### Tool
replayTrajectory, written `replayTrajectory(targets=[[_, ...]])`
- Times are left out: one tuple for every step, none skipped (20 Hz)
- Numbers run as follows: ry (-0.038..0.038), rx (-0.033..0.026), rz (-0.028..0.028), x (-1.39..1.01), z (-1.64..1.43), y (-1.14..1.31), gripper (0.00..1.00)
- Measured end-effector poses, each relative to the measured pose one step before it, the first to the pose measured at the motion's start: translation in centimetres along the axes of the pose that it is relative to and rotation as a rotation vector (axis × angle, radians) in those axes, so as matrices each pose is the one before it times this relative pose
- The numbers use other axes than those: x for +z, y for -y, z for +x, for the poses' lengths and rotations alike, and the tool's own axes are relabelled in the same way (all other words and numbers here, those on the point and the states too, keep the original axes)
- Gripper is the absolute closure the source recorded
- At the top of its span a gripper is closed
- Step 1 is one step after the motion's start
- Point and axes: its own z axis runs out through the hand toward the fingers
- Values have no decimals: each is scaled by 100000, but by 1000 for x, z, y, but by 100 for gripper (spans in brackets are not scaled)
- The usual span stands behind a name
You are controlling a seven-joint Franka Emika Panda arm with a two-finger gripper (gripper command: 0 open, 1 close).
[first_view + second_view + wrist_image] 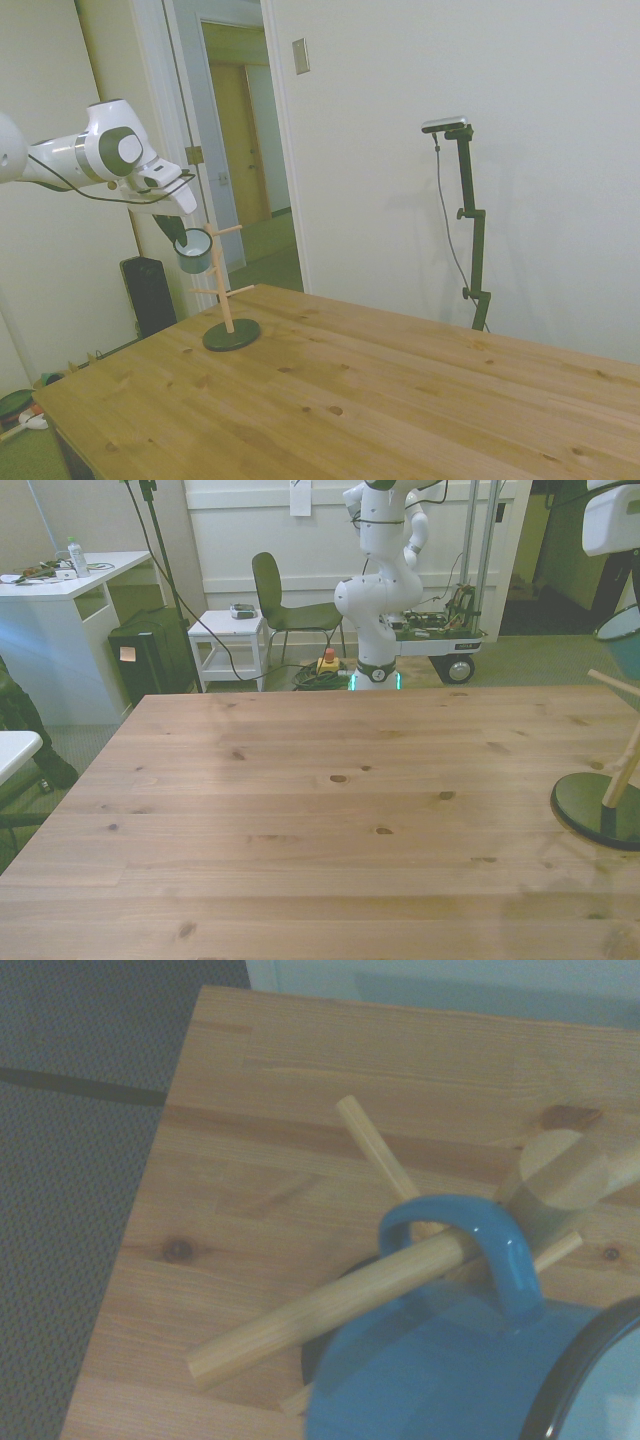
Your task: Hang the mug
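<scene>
— Where is the mug (450, 1380) now?

— On the wooden mug tree (226, 300) at the bench (400, 400) corner; the wrist view shows a peg (330, 1305) threaded through its handle (480, 1240).

— And the jaws?

— The gripper (172, 222) is at the mug's rim, but I cannot tell whether they pinch it.

— Which step?

— Hanging, nearly done, I judge. Next: lower slightly, release, retreat without nudging the tree.

No text, brand, number or sign can be read in any of the views. A small pale label is seen on the black box (148, 662) beside the white desk (60, 585) in the front view, and a sheet is pinned on the wall (301, 497) there, but no writing on either can be made out.
</scene>
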Motion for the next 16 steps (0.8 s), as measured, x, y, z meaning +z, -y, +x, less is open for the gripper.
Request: replayTrajectory(targets=[[-81,154,36,-42,136,-42,0],[-40,96,18,-29,81,-25,0],[-14,62,18,-18,45,-20,0],[22,-11,42,-23,3,-6,0],[29,-82,47,-37,-16,-14,0],[79,-174,25,-57,-57,-61,0],[152,-177,0,-89,-105,-128,0],[358,-63,12,-118,-179,-203,0],[602,157,121,-196,-275,-323,0],[623,238,-5,-227,-352,-538,0],[201,190,-26,-273,-359,-738,0],[279,624,21,-311,-370,-938,0],[255,894,647,-460,-282,-1123,0],[262,1252,578,-489,-111,-1342,0],[861,1913,424,-617,175,-2025,0],[675,2640,603,-395,673,-2188,0]])
